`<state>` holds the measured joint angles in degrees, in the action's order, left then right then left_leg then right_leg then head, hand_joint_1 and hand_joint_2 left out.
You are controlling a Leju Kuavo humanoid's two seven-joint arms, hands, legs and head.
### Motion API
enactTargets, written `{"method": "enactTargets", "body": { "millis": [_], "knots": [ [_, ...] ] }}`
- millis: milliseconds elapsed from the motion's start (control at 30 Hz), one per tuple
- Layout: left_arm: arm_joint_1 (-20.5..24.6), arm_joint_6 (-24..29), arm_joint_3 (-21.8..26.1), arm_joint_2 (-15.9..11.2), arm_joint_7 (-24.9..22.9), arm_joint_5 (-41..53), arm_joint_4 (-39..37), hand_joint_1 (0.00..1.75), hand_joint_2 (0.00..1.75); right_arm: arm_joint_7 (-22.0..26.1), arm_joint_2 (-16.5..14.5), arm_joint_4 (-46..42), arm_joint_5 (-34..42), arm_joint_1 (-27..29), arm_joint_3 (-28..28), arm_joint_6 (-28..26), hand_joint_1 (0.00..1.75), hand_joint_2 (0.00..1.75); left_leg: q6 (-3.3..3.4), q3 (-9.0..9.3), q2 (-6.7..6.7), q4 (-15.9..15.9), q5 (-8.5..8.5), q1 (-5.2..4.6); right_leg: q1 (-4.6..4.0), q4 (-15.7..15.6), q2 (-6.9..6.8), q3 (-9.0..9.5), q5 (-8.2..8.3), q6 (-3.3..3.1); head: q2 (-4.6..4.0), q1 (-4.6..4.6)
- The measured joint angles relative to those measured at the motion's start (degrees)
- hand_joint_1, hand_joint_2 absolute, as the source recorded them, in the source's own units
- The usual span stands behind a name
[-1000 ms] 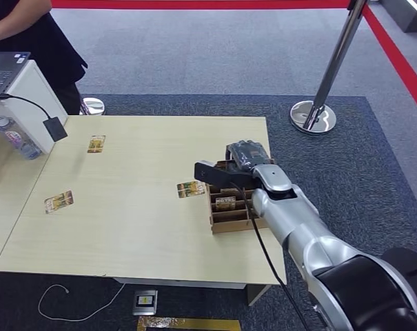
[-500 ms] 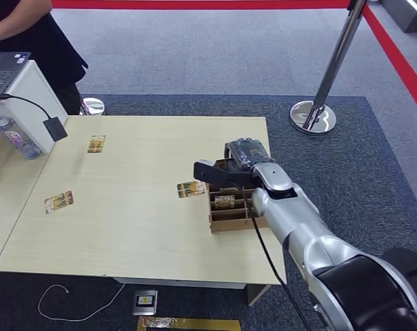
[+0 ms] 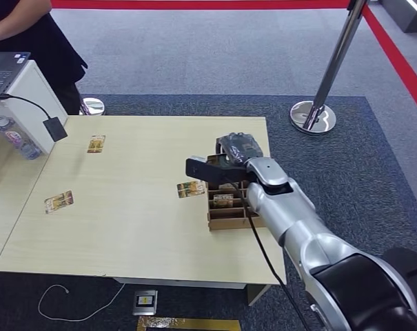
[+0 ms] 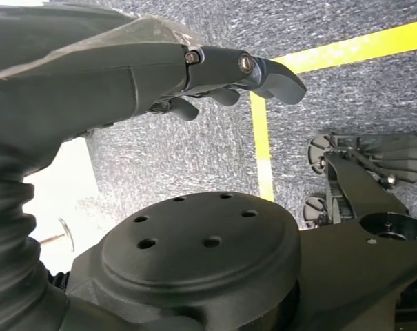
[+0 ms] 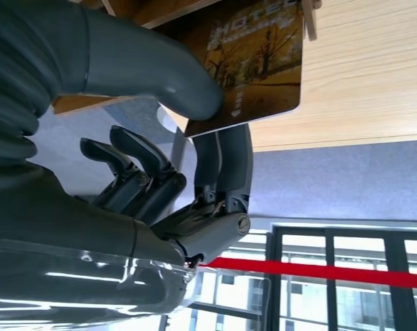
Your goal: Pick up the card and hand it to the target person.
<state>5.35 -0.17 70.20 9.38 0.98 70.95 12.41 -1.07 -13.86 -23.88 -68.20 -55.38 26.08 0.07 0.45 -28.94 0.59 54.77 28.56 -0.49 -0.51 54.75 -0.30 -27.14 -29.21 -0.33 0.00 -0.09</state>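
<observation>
While the right robot hand (image 3: 232,157) pinches the card (image 5: 247,65) between thumb and fingers, it has shifted slightly left above the wooden rack (image 3: 231,207) on the surface (image 3: 133,221); extraction appears underway, handover pending.

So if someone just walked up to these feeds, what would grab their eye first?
Probably the silver right arm stretched over the table's right end, its right hand above the wooden card rack. In the right wrist view the thumb and fingers pinch a card with an autumn-tree print. Next, three loose cards on the light wooden table, one just left of the rack.
</observation>
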Motion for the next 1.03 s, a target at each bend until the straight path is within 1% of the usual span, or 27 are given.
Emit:
{"method": "enactTargets", "body": {
  "millis": [167,300,400,467,633,800,900,1000,1033],
  "knots": [
    [-0.01,0.11,0.00,0.00,-0.03,-0.47,0.00,0.00,1.75,0.15,-0.36,-1.31,-0.17,-0.17,0.08,0.56,1.75,1.75,0.00,0.00,0.00,0.00,0.00,0.00,0.00,0.00,0.00,0.00,0.00,0.00,0.00,-0.01],
    [-0.03,0.35,0.01,0.01,-0.04,-0.99,0.00,0.00,1.75,0.21,-0.72,-4.06,-0.21,-0.06,0.16,1.30,1.75,1.75,0.00,0.00,0.00,0.00,0.00,0.00,0.00,0.00,0.00,-0.01,0.00,0.00,0.00,0.00],
    [-0.07,0.56,0.10,0.03,0.25,-1.59,-0.01,0.00,1.75,-0.08,-0.53,-8.67,0.50,0.76,0.37,3.24,1.75,1.75,0.00,0.00,0.00,0.00,0.00,0.00,0.00,0.00,0.00,-0.03,0.00,0.00,0.00,-0.01],
    [-0.17,0.61,0.20,0.05,0.55,-1.92,-0.07,0.00,1.75,-0.80,0.20,-13.60,1.43,2.05,0.75,5.21,1.75,1.75,0.00,-0.01,0.00,0.00,0.00,0.00,0.00,0.00,0.00,-0.03,0.00,0.00,0.00,-0.01],
    [-0.41,0.61,0.28,0.10,1.40,-2.19,-0.28,0.00,1.75,-3.20,4.32,-29.04,4.25,6.48,1.54,9.12,1.75,1.75,0.01,-0.02,-0.01,0.01,0.01,-0.01,0.02,-0.01,0.00,-0.03,0.00,0.00,0.00,0.00],
    [-0.51,0.52,0.27,0.16,2.10,-1.76,-0.31,0.00,1.75,-4.15,9.74,-42.92,5.59,9.63,1.07,10.04,1.75,1.75,0.02,-0.03,-0.02,0.06,0.01,-0.02,0.04,-0.04,0.00,-0.04,0.03,0.05,0.00,-0.01],
    [-0.51,0.54,0.26,0.25,2.23,-1.64,-0.32,0.00,1.75,-3.90,12.87,-48.68,6.08,10.00,-0.32,10.63,1.75,1.75,0.02,-0.03,-0.01,0.07,0.01,-0.03,0.03,-0.04,0.00,-0.03,0.04,0.06,0.00,-0.01],
    [-0.57,0.54,0.26,0.38,2.39,-1.61,-0.33,0.00,1.75,-2.77,15.67,-51.84,6.89,9.46,-1.77,10.95,1.75,1.75,0.02,-0.03,-0.02,0.08,0.01,-0.02,0.03,-0.03,0.00,-0.02,0.04,0.06,0.00,0.00],
    [-0.58,0.54,0.26,0.41,2.42,-1.60,-0.33,0.00,1.75,-2.55,16.11,-52.19,7.05,9.33,-2.02,11.00,1.75,1.75,0.02,-0.03,-0.02,0.08,0.01,-0.02,0.03,-0.03,0.00,-0.01,0.04,0.06,0.00,0.01]
  ]
}}
